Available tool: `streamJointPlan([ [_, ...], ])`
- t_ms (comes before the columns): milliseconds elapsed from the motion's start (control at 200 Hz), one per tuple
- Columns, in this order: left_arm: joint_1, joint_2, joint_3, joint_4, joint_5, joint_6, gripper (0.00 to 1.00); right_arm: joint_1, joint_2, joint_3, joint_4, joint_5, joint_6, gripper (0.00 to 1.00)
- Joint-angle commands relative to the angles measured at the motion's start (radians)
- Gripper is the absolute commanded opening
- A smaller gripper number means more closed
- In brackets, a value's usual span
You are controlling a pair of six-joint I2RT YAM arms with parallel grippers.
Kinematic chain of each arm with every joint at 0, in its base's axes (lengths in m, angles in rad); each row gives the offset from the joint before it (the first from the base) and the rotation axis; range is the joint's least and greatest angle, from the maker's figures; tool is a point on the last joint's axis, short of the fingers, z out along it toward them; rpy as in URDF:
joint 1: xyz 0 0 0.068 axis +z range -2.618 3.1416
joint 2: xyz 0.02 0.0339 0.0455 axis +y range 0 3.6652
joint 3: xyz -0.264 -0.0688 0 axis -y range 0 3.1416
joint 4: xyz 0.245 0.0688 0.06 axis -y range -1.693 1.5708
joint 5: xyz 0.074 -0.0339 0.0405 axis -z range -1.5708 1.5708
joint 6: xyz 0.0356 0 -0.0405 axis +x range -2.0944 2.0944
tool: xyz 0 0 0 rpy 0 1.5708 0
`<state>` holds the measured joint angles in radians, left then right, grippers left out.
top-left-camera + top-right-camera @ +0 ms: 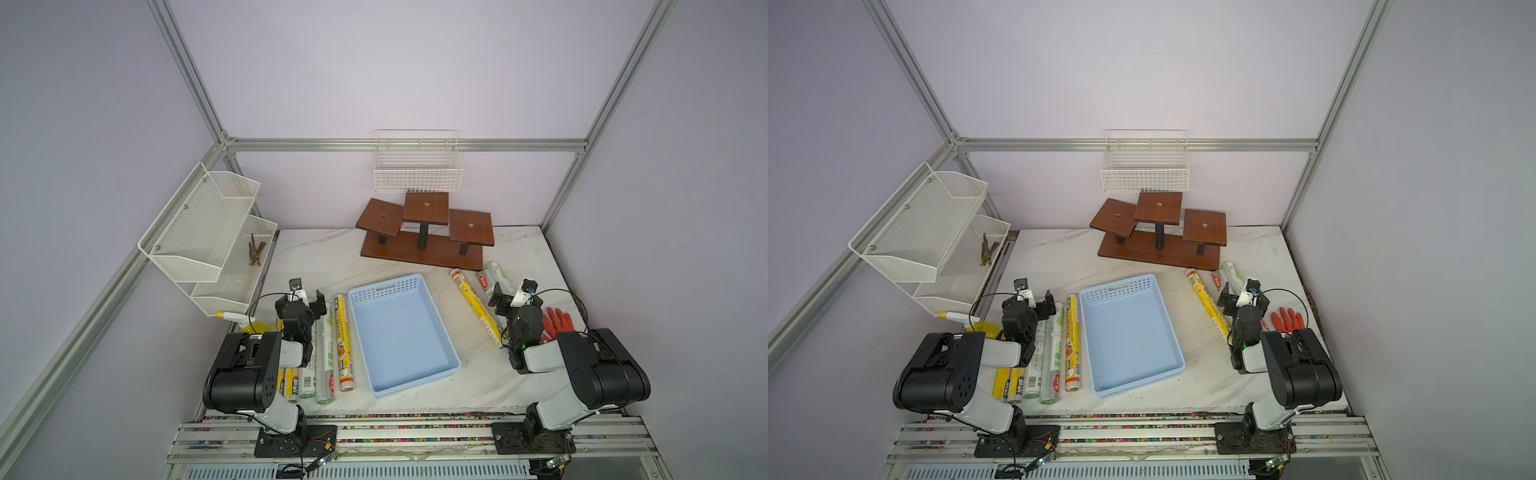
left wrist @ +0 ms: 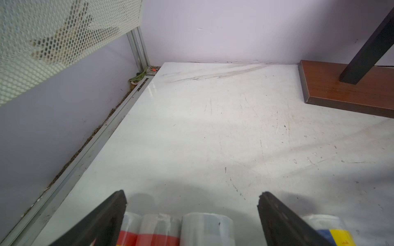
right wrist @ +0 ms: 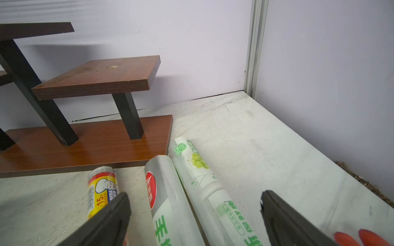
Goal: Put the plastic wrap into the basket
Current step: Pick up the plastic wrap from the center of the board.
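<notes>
Nearest us, five rolls of plastic wrap (image 1: 328, 361) lie side by side on the table (image 1: 478, 382). The yellow-labelled one lies just beside the left wall of the light blue basket (image 1: 399, 332). The left gripper (image 2: 192, 194) hangs over their far ends with its fingers spread wide and gripping nothing. We cannot tell whether it touches them. A yellow spray bottle (image 1: 249, 326) lies left of that arm.

Right of the basket, three more rolls (image 1: 478, 307) lie slanted on the table, so all the wrap we see is outside the basket. The right gripper (image 3: 195, 194) hangs over the two silvery ones, with fingers spread wide and holding nothing. An orange glove (image 1: 559, 322) lies just beyond its arm.

Farther back stands a wooden stand (image 1: 424, 245). A wire basket (image 1: 417, 174) hangs above it, and a mesh rack (image 1: 208, 232) hangs at the left.
</notes>
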<state>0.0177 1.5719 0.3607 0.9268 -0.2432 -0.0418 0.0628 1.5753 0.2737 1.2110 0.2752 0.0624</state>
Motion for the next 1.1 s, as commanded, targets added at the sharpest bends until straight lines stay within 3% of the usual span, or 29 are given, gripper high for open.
streamJointPlan([
  [0, 0.004, -0.014, -0.001, 0.034, -0.008, -0.010, 1.00, 0.005, 0.000, -0.009, 0.013, 0.010, 0.000, 1.00],
  [495, 0.001, -0.028, -0.031, 0.077, -0.010, -0.011, 1.00, 0.004, -0.005, -0.019, 0.030, 0.007, -0.002, 1.00],
  [700, -0.006, -0.103, -0.084, 0.130, -0.064, -0.014, 1.00, 0.005, -0.099, -0.082, 0.061, 0.016, 0.009, 1.00],
  [760, -0.006, -0.182, -0.078, 0.037, -0.093, -0.033, 1.00, 0.006, -0.135, -0.101, 0.082, 0.024, 0.004, 1.00],
  [845, -0.006, -0.303, -0.040, -0.185, -0.169, -0.125, 1.00, 0.005, -0.253, -0.068, -0.111, 0.077, 0.033, 1.00],
  [935, -0.005, -0.410, -0.011, -0.323, -0.131, -0.165, 1.00, 0.003, -0.366, 0.057, -0.522, 0.151, 0.140, 1.00],
  [995, -0.005, -0.474, 0.022, -0.425, -0.114, -0.256, 1.00, 0.001, -0.401, 0.163, -0.785, 0.192, 0.272, 1.00],
  [1030, -0.005, -0.492, 0.047, -0.489, -0.115, -0.307, 1.00, -0.006, -0.408, 0.227, -0.925, 0.153, 0.306, 1.00],
  [1095, -0.005, -0.508, 0.108, -0.612, -0.082, -0.373, 1.00, -0.017, -0.397, 0.331, -1.102, 0.006, 0.250, 1.00],
])
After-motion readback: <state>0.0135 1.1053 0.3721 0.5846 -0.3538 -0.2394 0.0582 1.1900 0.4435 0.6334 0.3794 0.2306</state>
